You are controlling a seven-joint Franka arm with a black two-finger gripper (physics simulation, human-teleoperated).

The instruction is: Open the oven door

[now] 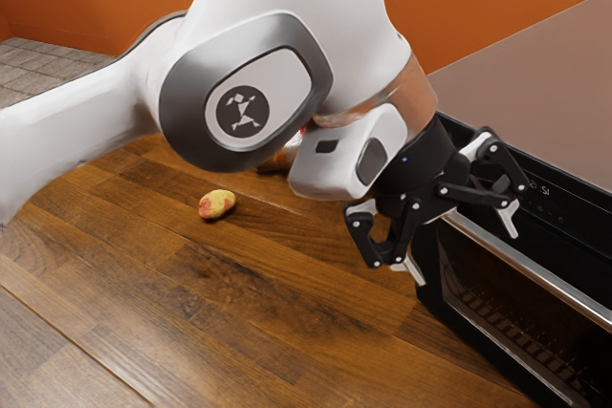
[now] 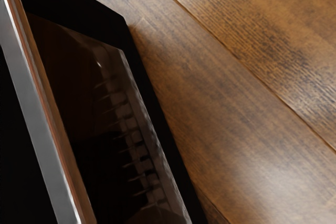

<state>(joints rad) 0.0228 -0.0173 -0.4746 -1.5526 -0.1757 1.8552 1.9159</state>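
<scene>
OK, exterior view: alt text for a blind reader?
Open black two-finger gripper by the silver metal bar handle of a black oven, whose dark glass door looks closed. White robot arm reaches in from the exterior view's left; oval yellow and red fruit lies on brown wooden surface.

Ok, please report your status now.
Gripper open, near handle. Oven door looks shut. Yellow-red fruit on table, away from door.
</scene>
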